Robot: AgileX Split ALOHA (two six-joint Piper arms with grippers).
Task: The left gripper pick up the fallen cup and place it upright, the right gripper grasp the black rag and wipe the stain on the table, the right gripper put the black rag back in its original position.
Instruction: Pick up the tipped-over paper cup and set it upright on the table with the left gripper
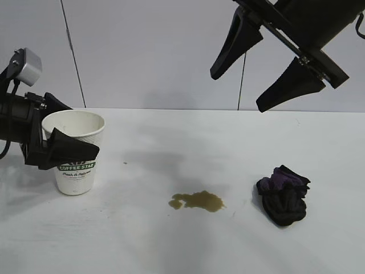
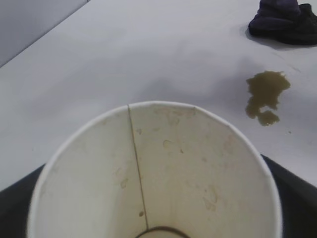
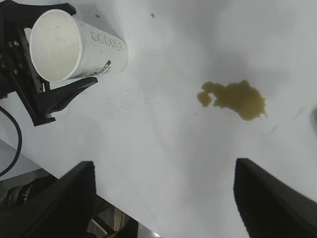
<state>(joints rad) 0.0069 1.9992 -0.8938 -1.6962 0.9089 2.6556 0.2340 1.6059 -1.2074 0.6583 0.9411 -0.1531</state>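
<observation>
The white cup (image 1: 74,154) with the green logo band stands upright at the table's (image 1: 171,142) left side. My left gripper (image 1: 77,132) is open around the cup, one finger on each side of its upper wall. The left wrist view looks down into the empty cup (image 2: 153,173). The brown stain (image 1: 197,200) lies mid-table, also in the right wrist view (image 3: 235,98). The black rag (image 1: 283,194) with a purple patch lies right of the stain. My right gripper (image 1: 237,91) hangs open and empty high above the table, between stain and rag.
The table's near edge and some frame parts below it (image 3: 114,218) show in the right wrist view. A grey wall stands behind the table. Bare tabletop lies between the cup and the stain.
</observation>
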